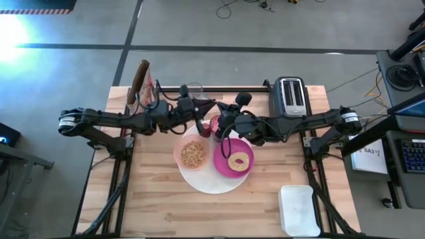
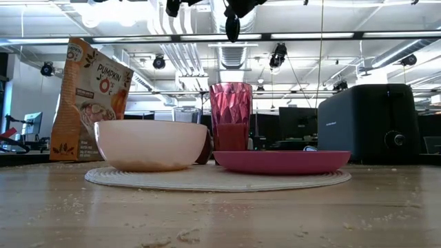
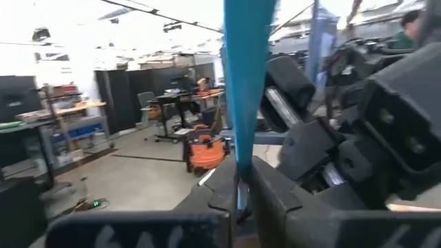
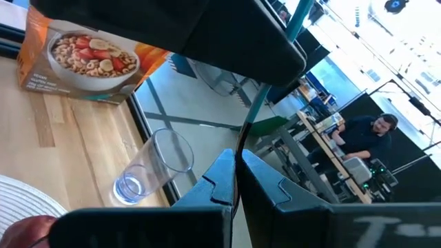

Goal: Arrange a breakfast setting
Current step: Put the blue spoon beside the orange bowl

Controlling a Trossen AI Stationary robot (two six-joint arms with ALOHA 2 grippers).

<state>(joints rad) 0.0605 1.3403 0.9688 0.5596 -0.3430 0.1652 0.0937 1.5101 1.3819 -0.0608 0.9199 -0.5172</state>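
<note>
Breakfast setting pieces are gathered mid-table on the wooden table (image 1: 159, 206): peach cereal bowl (image 1: 192, 154) and magenta plate (image 1: 222, 166) on the white placemat (image 1: 206, 182). The teal-handled spoon (image 3: 244, 83) is clamped by both left gripper (image 3: 241, 196) and right gripper (image 4: 236, 180). An office room is seen beyond.

The right tool (image 4: 236, 180) is pinched on a thin teal spoon handle (image 4: 265, 89). A clear glass (image 4: 151, 167) and cereal bag (image 4: 83, 58) sit on the worktop (image 4: 76, 138); a person (image 4: 368, 141) sits beyond.
</note>
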